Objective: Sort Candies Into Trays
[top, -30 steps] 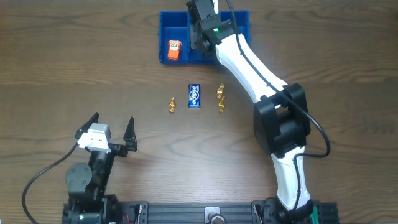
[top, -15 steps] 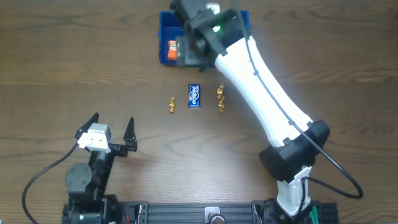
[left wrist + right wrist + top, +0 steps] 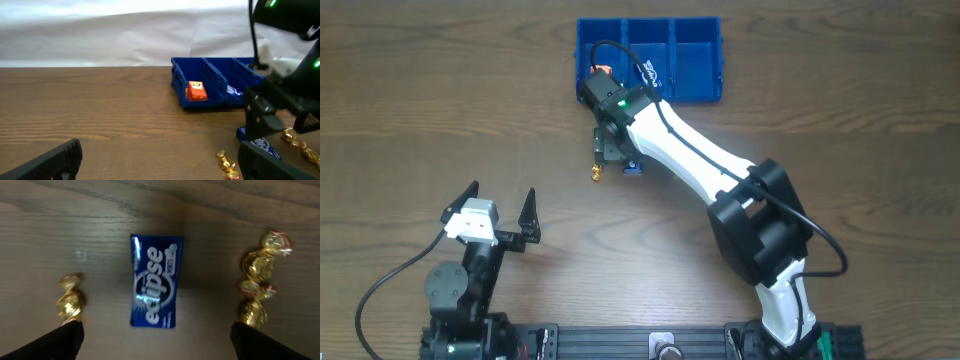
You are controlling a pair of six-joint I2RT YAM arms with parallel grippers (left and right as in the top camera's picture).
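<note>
**Candy sorting: right gripper above the blue packet**

The blue packet [image 3: 154, 287] is the reference object. It is a flat, glossy, dark blue rectangle with white lettering along its length and a small pale patch at one end. It lies face up on the wooden table [image 3: 440, 100].

Three gold candies lie on the table near the packet but do not touch it. They are small lumps in crinkled, shiny foil with twisted ends. A single gold candy [image 3: 70, 300] lies beside one long edge, on the side toward the left arm. A pair of gold candies [image 3: 257, 285] lies beside the other long edge, one touching the other end to end.

The right gripper [image 3: 156, 332] hangs directly above the packet. Its jaws stand wide apart and empty, and the gap between them spans the packet and reaches out toward the gold candies on either side.

The blue tray [image 3: 712, 60] stands just beyond the packet, on the side away from the arms' bases. It has three compartments in a row. The compartment nearest the left arm's side holds an orange candy [image 3: 196, 91], a small wrapped block. The middle compartment holds a second blue wrapper [image 3: 233, 90] with white print.

The left gripper [image 3: 500, 200] is well apart from the packet, near its own arm's base. Its jaws are apart and hold nothing.
</note>
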